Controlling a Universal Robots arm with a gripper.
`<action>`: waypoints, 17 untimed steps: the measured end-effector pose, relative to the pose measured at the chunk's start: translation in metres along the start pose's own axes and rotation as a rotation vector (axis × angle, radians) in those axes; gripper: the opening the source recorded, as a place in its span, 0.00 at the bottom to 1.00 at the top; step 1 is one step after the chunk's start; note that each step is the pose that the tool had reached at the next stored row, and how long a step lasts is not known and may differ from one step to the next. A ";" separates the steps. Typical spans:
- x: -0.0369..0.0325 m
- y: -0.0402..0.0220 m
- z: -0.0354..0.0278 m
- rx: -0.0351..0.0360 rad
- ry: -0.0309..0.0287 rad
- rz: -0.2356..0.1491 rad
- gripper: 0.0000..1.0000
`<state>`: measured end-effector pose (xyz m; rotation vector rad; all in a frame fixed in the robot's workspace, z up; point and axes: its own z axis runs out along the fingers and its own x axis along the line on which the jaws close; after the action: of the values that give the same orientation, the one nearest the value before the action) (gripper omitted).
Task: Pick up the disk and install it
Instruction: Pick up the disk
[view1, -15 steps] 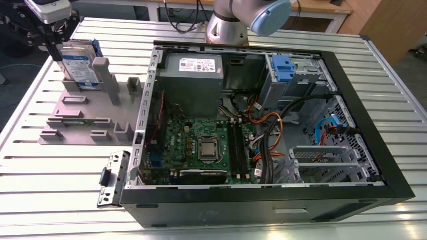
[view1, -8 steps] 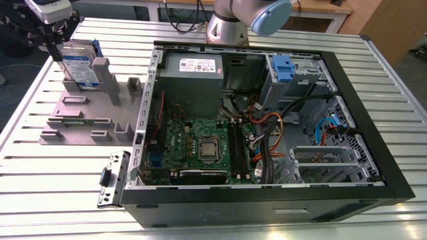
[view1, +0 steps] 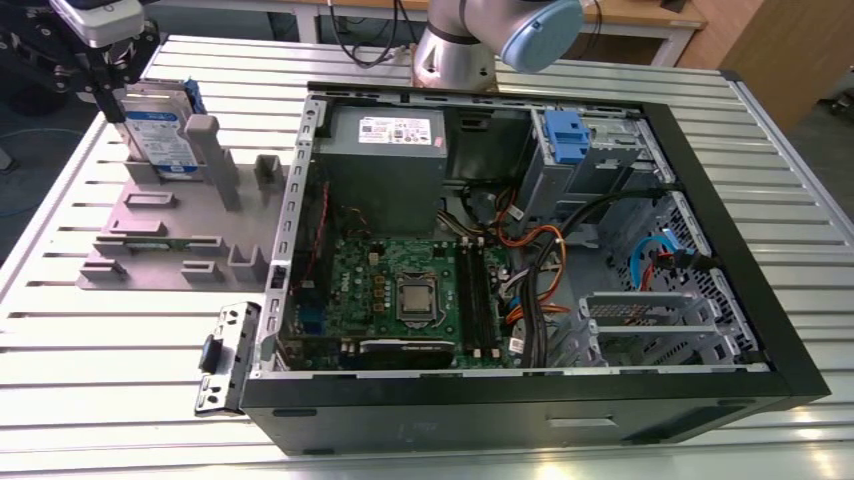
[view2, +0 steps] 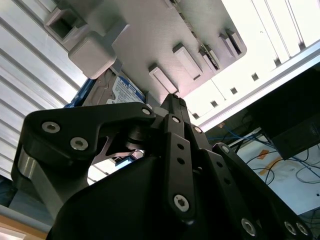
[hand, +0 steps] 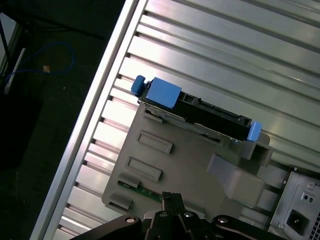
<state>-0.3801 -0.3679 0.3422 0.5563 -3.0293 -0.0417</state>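
The disk (view1: 158, 132) stands on edge in a slot of the grey holder fixture (view1: 167, 225) at the exterior view's left, silver with a white-and-blue label and a blue bracket. My gripper (view1: 110, 88) hangs just above and beside the disk's upper end, its fingers shut together with nothing between them. In the first wrist view the disk (hand: 200, 111) shows edge-on with blue bracket ends, apart from my gripper (hand: 169, 201) across the fixture (hand: 175, 165). In the second wrist view the disk's label (view2: 122, 91) peeks out behind my gripper's black linkage (view2: 172, 102).
An open black computer case (view1: 707, 210) lies to the exterior view's right of the fixture, with a grey power-supply box (view1: 387, 150), a motherboard (view1: 400, 290), loose cables and a drive cage with a blue latch (view1: 567, 135). A loose metal bracket (view1: 227, 355) lies on the slatted table (view1: 80, 340).
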 end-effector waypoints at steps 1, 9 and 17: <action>0.0000 0.0000 0.0000 0.0000 0.0000 -0.001 0.10; 0.0000 0.0000 0.0000 0.0003 0.0002 -0.005 0.10; 0.0000 0.0000 0.0000 0.0005 0.0003 -0.010 0.10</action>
<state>-0.3801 -0.3679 0.3422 0.5713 -3.0264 -0.0413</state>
